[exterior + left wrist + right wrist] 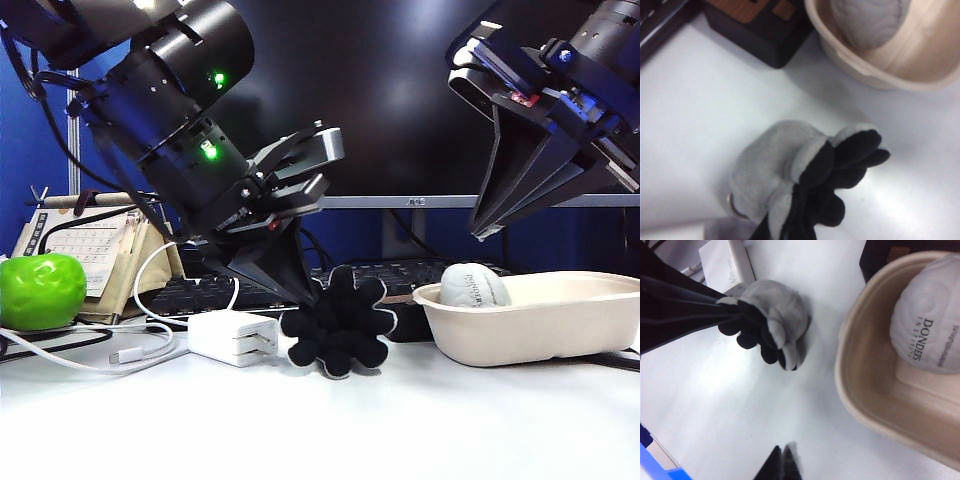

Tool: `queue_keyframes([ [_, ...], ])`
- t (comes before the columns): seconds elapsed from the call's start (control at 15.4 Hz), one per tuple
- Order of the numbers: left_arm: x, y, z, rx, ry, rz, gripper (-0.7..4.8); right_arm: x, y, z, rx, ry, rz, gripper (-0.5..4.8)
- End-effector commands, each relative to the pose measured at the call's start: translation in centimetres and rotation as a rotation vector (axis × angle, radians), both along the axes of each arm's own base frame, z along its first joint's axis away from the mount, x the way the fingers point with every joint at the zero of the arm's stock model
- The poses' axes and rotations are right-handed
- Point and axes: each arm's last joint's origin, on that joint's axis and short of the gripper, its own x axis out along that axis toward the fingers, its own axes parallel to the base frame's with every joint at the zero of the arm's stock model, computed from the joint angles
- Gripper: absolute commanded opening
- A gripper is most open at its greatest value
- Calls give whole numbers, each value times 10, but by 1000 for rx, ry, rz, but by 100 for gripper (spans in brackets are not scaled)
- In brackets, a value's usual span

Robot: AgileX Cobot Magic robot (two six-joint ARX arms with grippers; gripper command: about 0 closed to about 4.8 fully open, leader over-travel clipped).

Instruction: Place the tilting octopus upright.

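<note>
Grey and black, the octopus (338,322) is lying tipped over while the left gripper (300,290) is pinching its edge to stand it up, and the right gripper (480,232) is hanging pressed together above the bowl (560,340) on the right.

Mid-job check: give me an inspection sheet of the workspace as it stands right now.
Surface: white table, no spills seen.
Job's things: octopus tipped on its side, black underside facing the exterior camera.
Clutter: beige bowl holding a grey-white lump; white charger; green apple; keyboard.
Grippers: left gripper shut on the octopus; right gripper shut, empty, raised above the bowl.
Cables: white cable loose beside the charger.
Surroundings: dark monitor, blue wall behind.
</note>
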Motion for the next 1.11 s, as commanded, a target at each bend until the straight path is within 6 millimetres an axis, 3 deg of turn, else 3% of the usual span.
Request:
queue_keyframes([
  [0.07, -5, -3, 15, 62, -156, -55, -6, 1, 1, 2, 8, -16, 2, 4],
  [0.26, -15, -6, 30, 155, -313, -82, -6, 2, 0, 2, -9, -32, -14, 4],
  [0.46, -24, -15, 32, 265, -422, -102, -6, 2, 0, 2, -14, -40, -20, 4],
  [0.65, -40, -37, 40, 332, -622, -209, -6, 4, 1, 4, -3, -64, -21, 4],
  [1.11, -45, -42, 39, 363, -651, -206, -6, 7, -3, 3, -136, -135, -99, 3],
])
